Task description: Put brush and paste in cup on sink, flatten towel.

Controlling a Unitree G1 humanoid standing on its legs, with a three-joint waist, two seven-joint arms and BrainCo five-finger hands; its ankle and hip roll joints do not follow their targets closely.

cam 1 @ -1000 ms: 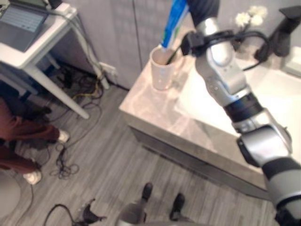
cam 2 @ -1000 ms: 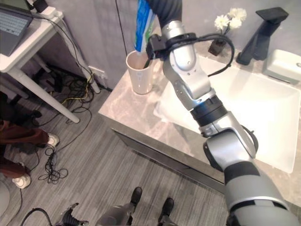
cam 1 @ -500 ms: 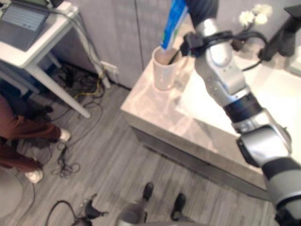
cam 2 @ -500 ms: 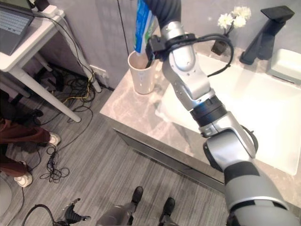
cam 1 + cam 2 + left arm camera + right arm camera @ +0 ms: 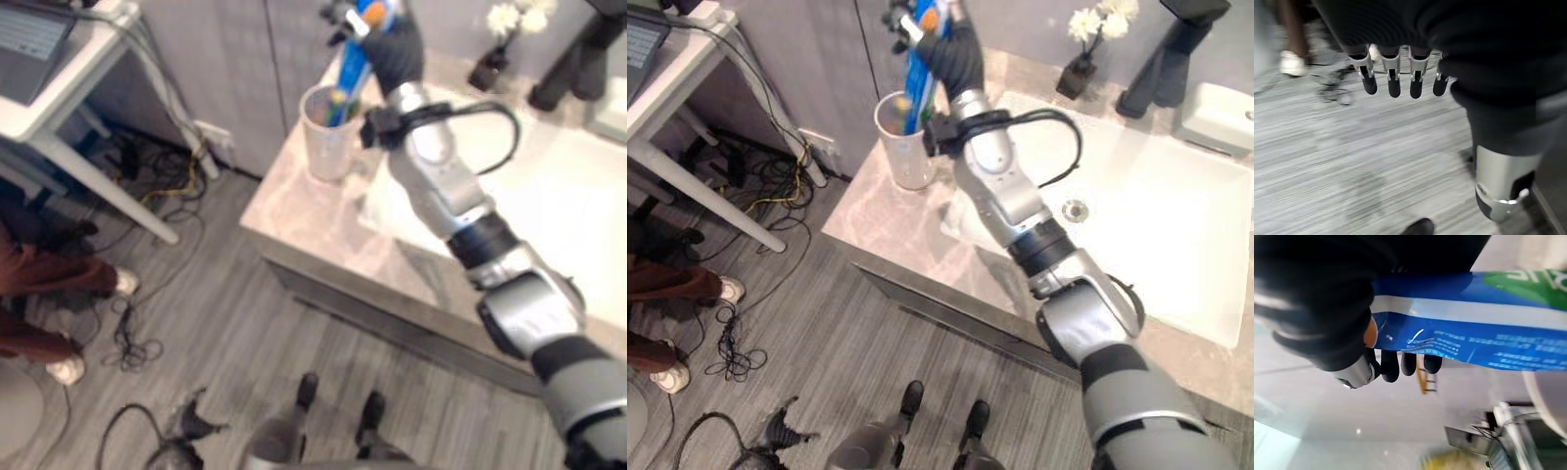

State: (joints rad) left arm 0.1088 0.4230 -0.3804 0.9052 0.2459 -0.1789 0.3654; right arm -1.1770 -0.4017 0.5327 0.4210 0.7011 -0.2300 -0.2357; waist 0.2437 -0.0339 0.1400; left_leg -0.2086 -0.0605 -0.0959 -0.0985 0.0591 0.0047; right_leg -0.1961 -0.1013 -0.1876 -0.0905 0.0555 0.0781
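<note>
A: Right hand (image 5: 955, 49)?

B: Curled tight round a blue paste tube (image 5: 919, 73), raised above the cup (image 5: 901, 147). Tube nearly upright, lower end inside the cup's mouth.

A: Any print on the tube?

B: White lettering in rows on the blue, larger white letters on a green patch, 1 white stripe along its length, seen in the right wrist view (image 5: 1474, 333). Rows too small to make out.

A: Cup's place?

B: Upright on the pale marbled surface (image 5: 887, 230), at its far left corner, just beside the white sink (image 5: 1176, 225).

A: Brush?

B: Something orange and green inside the cup (image 5: 333, 98), beside the tube; too small to name for certain.

A: Left hand (image 5: 1396, 73)?

B: Hanging over the grey plank floor (image 5: 1352, 161), fingers loose and straight, nothing in them.

A: Around the sink?

B: Black tap (image 5: 1164, 54) and white flowers (image 5: 1095, 20) at the back. White desk with a laptop (image 5: 39, 29) off to the left, a person's legs (image 5: 39, 279) below it.
</note>
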